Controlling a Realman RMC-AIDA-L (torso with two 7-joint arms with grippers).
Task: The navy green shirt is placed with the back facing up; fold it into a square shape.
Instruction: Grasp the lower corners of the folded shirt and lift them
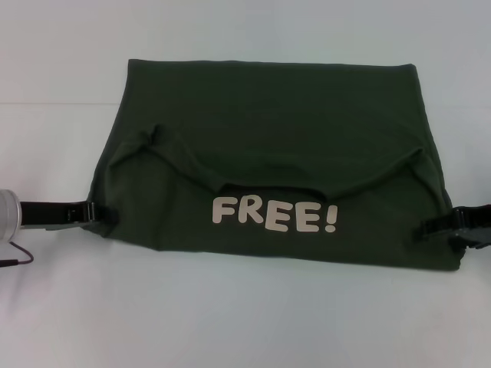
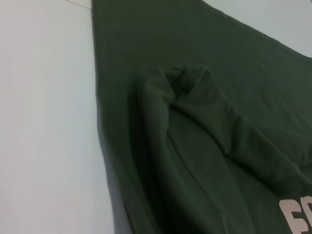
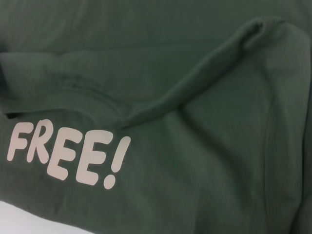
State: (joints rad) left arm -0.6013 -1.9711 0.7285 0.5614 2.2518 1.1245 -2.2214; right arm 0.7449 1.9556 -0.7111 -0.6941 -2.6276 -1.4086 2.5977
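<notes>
Near edge of shirt: the navy green shirt (image 1: 268,146) lies flat on the white counter (image 1: 230,322), folded into a wide block; its near hem runs straight across, a little lower toward the robot's right.
Lettering: cream block letters "FREE!" (image 1: 274,215) show on the near flap, just below the neckline opening; the right wrist view shows the same word (image 3: 68,153) above the counter's white corner.
Left tool: the left tool (image 1: 98,214) reaches in from the left at the shirt's near left edge, its black tips touching the cloth; whether they are spread or pinching the edge cannot be told.
Right tool: the right tool (image 1: 426,228) comes in from the right at the near right edge, black tips over the cloth; its state cannot be told either.
Middle of shirt: a curved ridge of cloth runs from a bunched pucker (image 1: 155,136) on the left, dips to the neckline, and rises to a second pucker on the right (image 1: 418,156). The left wrist view shows the left pucker (image 2: 183,80) as a raised fold.
Far edge: the far fold line is straight and narrower than the near hem, with plain green cloth below it.
Counter: bare white surface surrounds the shirt on all sides.
</notes>
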